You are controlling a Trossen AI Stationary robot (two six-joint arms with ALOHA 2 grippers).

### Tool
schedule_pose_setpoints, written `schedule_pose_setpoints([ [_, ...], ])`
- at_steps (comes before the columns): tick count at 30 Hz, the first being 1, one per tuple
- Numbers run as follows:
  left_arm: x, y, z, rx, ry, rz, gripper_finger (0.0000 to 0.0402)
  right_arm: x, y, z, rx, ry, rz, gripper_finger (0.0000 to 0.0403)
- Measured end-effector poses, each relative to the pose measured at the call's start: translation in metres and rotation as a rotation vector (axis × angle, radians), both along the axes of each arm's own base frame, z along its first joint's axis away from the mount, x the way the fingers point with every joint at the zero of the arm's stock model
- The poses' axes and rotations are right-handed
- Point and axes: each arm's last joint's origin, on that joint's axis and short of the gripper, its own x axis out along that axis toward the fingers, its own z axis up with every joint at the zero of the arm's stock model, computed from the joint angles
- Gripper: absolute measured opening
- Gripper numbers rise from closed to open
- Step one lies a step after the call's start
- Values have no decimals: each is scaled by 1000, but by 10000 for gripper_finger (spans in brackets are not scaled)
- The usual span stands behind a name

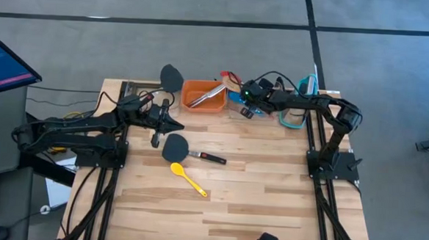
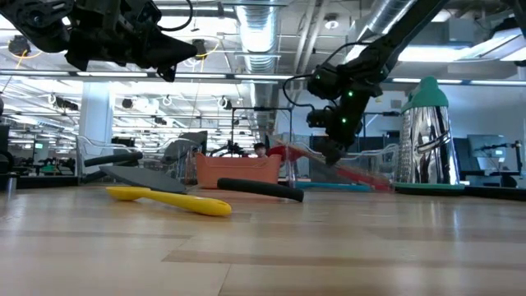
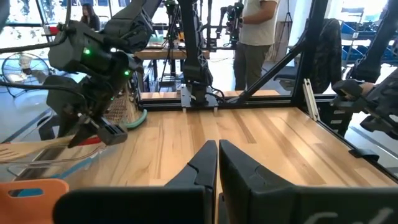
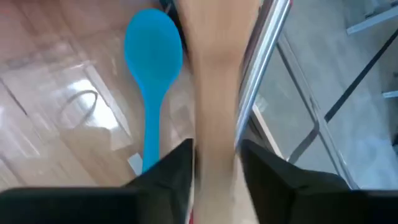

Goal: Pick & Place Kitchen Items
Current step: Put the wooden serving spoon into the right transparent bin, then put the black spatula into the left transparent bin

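Note:
My right gripper (image 1: 247, 111) reaches down at the table's far side over a clear plastic bin (image 4: 68, 106), shut on a wooden utensil (image 4: 214, 93). A blue spoon (image 4: 152, 56) lies in that bin beside it. My left gripper (image 1: 179, 125) hangs shut and level above the table's left part, holding nothing. In front of it a black spatula (image 1: 176, 147) with a black and red handle and a yellow spoon (image 1: 188, 177) lie flat on the wood. Metal tongs (image 1: 205, 96) lie in the orange bin (image 1: 189, 104). My right gripper pinches the wooden utensil's handle (image 4: 214, 146) between its two fingers (image 4: 180, 168), one on each side edge. The fingers slant down from the table's right and point along the handle. The utensil runs on past the fingertips, low over the clear bin (image 3: 50, 165).
A second black spatula (image 1: 171, 77) lies at the far edge, left of the orange bin. A metal grater with a green top (image 2: 423, 131) stands at the far right. The near half of the table (image 1: 269, 204) is bare wood. People stand in the room beyond.

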Motion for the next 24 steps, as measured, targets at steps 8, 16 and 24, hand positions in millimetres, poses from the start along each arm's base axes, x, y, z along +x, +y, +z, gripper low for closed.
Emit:
schedule_pose_setpoints([
  [8, 0, 0, 0, 0, 0, 0, 3, 5, 7, 12, -14, 101, -4, 236],
  [16, 0, 0, 0, 1, -2, 0, 3, 34, 36, 67, 63, 126, 79, 208],
  [24, 0, 0, 1, 2, -5, 0, 3, 50, 101, 89, 264, 129, 193, 67],
])
